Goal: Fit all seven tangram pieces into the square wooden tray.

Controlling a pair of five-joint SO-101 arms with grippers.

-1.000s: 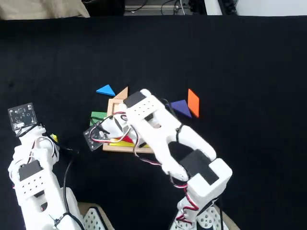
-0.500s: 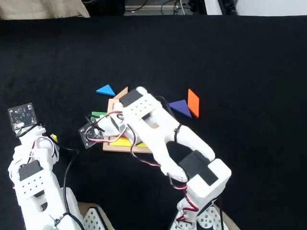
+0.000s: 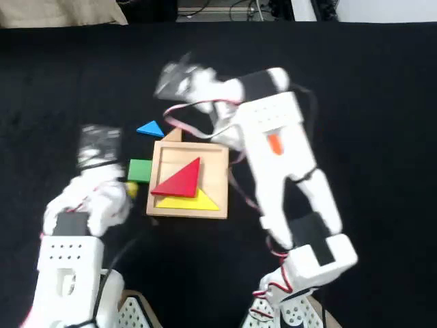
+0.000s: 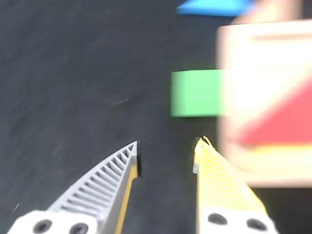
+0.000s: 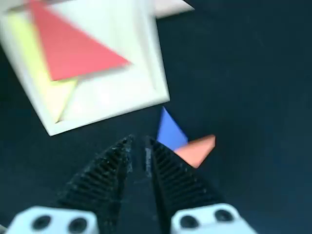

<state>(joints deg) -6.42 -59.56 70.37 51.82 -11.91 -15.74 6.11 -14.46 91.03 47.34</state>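
left tool [image 4: 168, 147] agape, empty | right tool [image 5: 139, 142] pinched together | tray [image 3: 213, 162] holds red triangle [image 3: 183, 183]

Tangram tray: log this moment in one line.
tray: red triangle, yellow triangle inside | green square: outside, at tray's edge | left pincer: open, near green square | right pincer: shut, empty

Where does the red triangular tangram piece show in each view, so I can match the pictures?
High view: the red triangular tangram piece lies inside the square wooden tray, beside the yellow triangular piece.
Left wrist view: in the tray at, beyond the green square piece.
Right wrist view: in the tray at, against the yellow piece.
Shared landmark: the tray.
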